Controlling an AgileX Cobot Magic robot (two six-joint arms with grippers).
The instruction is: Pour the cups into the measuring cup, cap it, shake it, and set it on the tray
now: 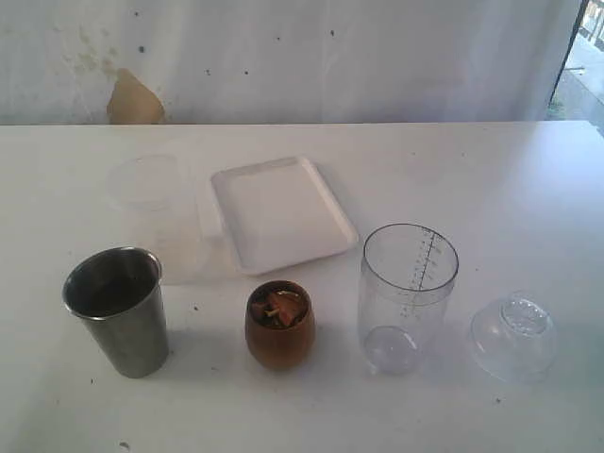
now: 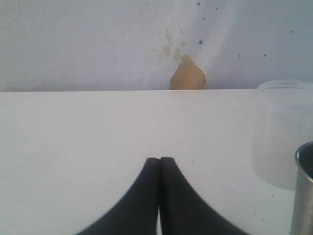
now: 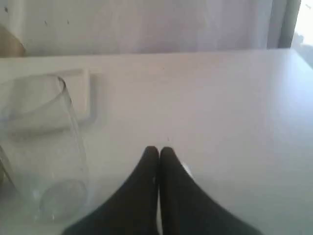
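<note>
From the exterior view, the white table [image 1: 528, 189] carries a front row of vessels. At the left stands the steel tumbler [image 1: 115, 316], upright; its inside is dark and I cannot tell what it holds. To its right sits the wooden cup [image 1: 280, 332], upright, with brownish-orange bits inside. Further right stands the measuring cup [image 1: 406, 297], upright and looking empty, its scale facing the right side. A clear domed cap [image 1: 514, 338] lies just beside it, at the right end of the row. Behind the row, the tray [image 1: 281, 212] lies flat and bare, with a frosted cup [image 1: 156, 217] standing beside its left edge. Neither arm shows here.

In the left wrist view, the left gripper [image 2: 159, 159] is held well above bare table, its dark fingers pressed together with nothing between them. The frosted cup [image 2: 283, 132] stands ahead and to one side, with the steel tumbler's [image 2: 304, 196] rim nearer at the frame edge.

In the right wrist view, the right gripper [image 3: 159, 149] is likewise pinched closed and holds nothing. The measuring cup [image 3: 44, 152] stands near it, and the tray [image 3: 80, 93] lies beyond that cup.
</note>
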